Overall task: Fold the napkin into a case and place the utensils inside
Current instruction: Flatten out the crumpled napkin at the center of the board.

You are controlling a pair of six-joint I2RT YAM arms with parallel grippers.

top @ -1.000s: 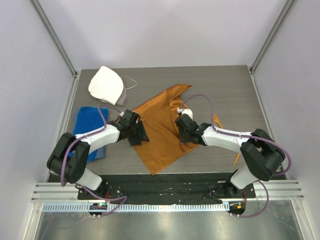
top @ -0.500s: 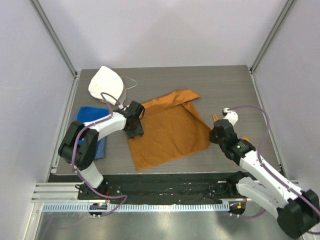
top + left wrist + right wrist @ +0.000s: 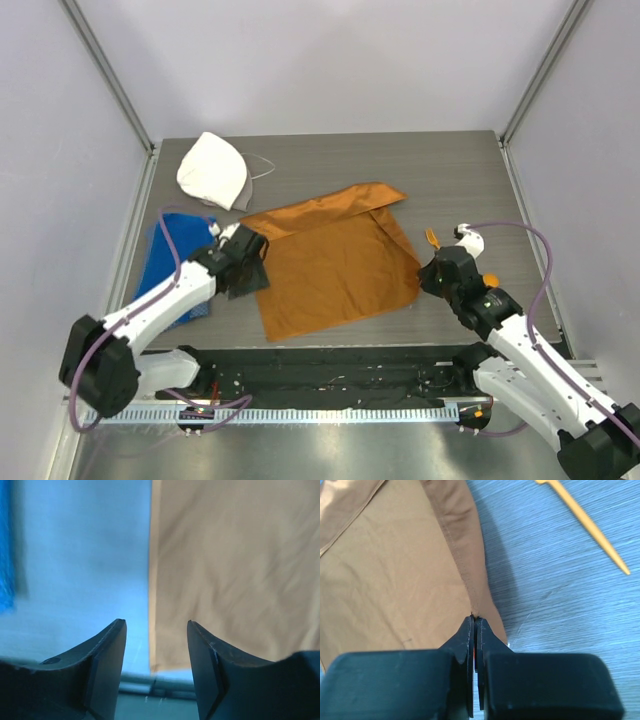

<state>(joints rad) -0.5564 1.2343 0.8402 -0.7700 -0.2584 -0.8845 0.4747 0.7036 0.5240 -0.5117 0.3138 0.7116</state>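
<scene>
Right wrist: the napkin (image 3: 395, 570), hardly folded, was pinched by the right claw (image 3: 475, 619); the left claw (image 3: 156, 625) was spread apart; the fork (image 3: 585, 520) was left out beyond the pinching claw.

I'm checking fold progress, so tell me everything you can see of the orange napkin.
The napkin is a thin rust-orange cloth with a slight sheen and stitched hem, lying mostly flat on the table, with a strip along its far edge folded over. The right gripper is shut, pinching its right edge; the open left gripper hovers at its left edge without clearly touching it.
</scene>
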